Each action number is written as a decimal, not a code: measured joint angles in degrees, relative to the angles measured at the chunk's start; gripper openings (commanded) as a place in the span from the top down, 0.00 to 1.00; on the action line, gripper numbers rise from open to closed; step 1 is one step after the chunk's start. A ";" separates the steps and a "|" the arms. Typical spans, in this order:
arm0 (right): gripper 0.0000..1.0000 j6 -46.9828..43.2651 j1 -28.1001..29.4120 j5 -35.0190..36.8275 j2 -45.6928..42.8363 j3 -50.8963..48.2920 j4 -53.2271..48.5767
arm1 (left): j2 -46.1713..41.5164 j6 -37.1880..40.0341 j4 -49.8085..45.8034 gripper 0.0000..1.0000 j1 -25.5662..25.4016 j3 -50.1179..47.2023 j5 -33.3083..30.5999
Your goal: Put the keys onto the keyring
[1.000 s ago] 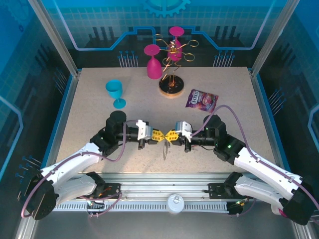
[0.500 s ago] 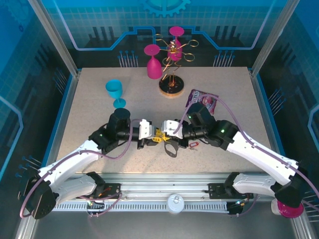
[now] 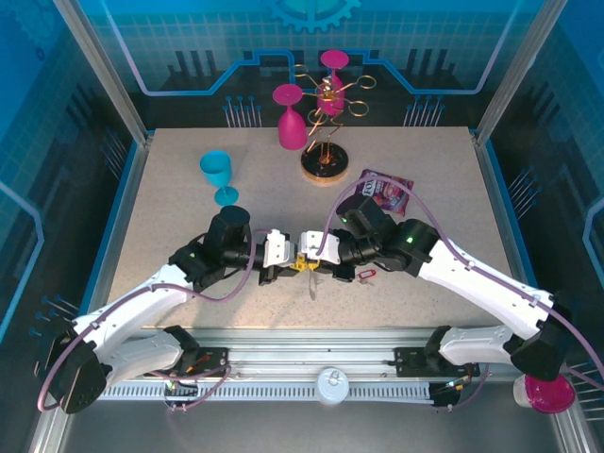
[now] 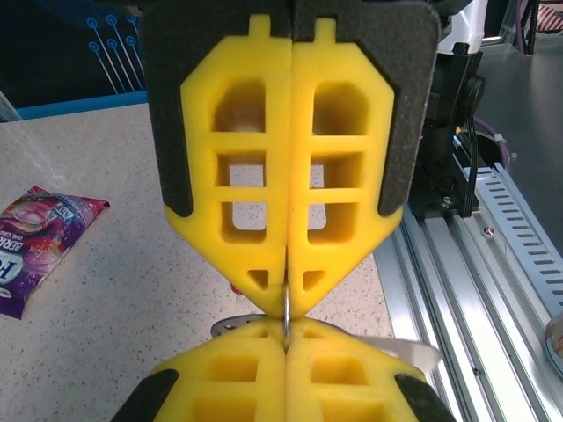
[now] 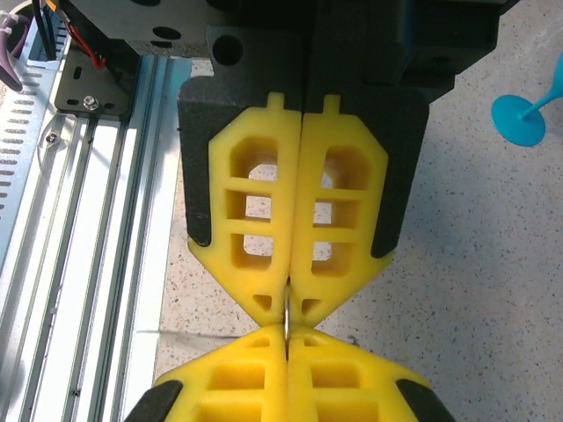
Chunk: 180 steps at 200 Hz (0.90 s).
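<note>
Right now our left tool (image 3: 296, 263) and right tool (image 3: 309, 263) meet tip to tip, both clamped on the keyring (image 4: 286, 308)'s thin wire. Just beside the right tool, the red key tag (image 3: 368, 275) lies on the tabletop (image 3: 189, 226), seemingly unthreaded.

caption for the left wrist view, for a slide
left pincer and right pincer shut tip to tip on a thin metal piece

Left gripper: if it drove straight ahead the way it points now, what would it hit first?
The right gripper, almost at once: the two sets of shut jaws face tip to tip, with a thin metal piece pinched between them. I can't make out any gap.
</note>
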 measured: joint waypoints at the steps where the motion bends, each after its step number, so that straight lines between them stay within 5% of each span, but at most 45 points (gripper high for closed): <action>1: 0.82 0.04 0.00 0.00 -0.04 -0.07 0.04 | 0.00 0.09 0.00 1.00 0.00 0.00 0.02; 24: 0.71 1.66 -0.44 -0.26 -4.20 -4.70 4.00 | 0.00 0.74 0.00 1.00 -0.42 0.11 0.02; 67: 0.73 2.84 -3.39 -1.51 -14.45 -16.33 12.22 | -0.39 1.66 0.17 1.00 -0.70 0.11 0.02; 135: 0.74 5.05 -3.52 -4.31 -14.62 -18.56 19.15 | -1.42 3.76 0.70 1.00 -1.44 0.00 -0.02; 180: 0.77 19.17 -6.21 6.67 -17.27 -21.57 19.47 | -1.46 5.09 1.14 1.00 -1.73 -0.92 -3.06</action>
